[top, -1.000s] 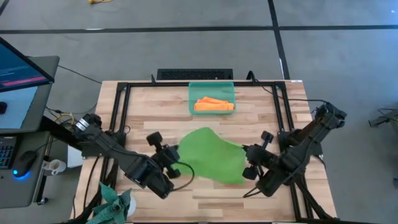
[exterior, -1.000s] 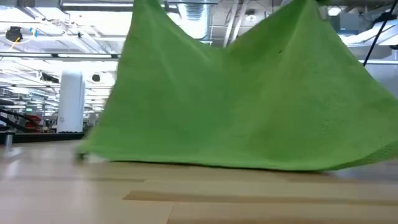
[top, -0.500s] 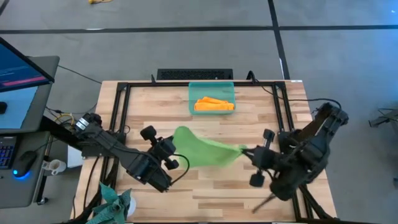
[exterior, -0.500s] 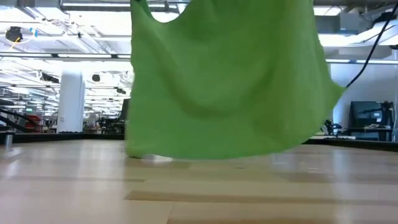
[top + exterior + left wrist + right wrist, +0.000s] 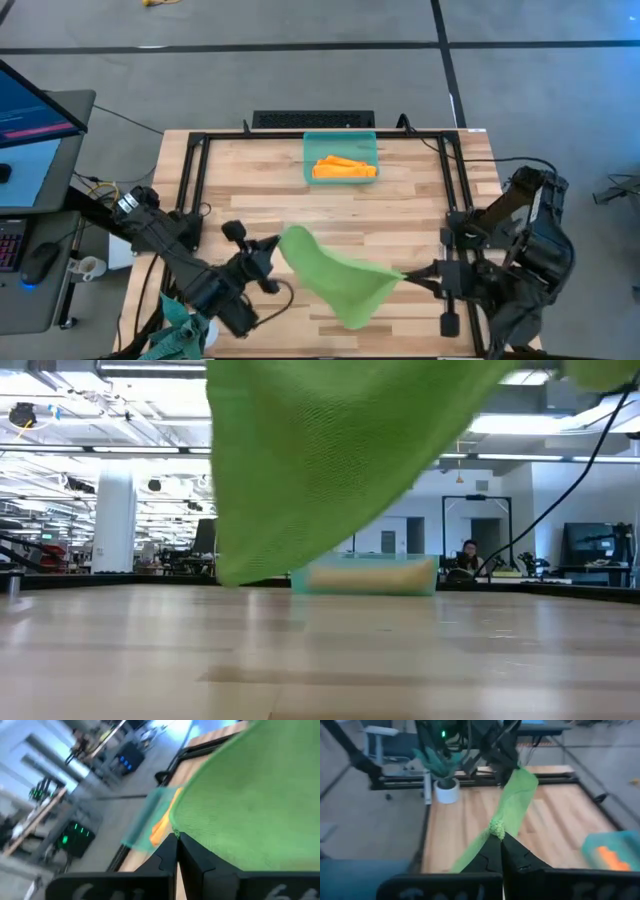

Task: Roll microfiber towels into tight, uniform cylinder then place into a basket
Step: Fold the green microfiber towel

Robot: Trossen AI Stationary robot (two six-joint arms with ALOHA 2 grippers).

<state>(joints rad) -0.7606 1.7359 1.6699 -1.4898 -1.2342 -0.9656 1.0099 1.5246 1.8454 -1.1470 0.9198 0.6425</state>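
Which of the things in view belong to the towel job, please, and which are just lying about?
Job: green towel, held by left tool and right tool; orange towel; basket.
Lying about: teal-leaved potted plant at the table corner; white cup.

Place: I'm working in a big open robotics lab or workshop hall.
Ceiling: I see rows of strip lights and exposed ducting.
Floor: grey concrete marked with dark lines.
Bench: a wooden table with a black frame.
Desk beside it: my monitor and mouse.
Far back: more screens, benches, a white column, and a person seated.
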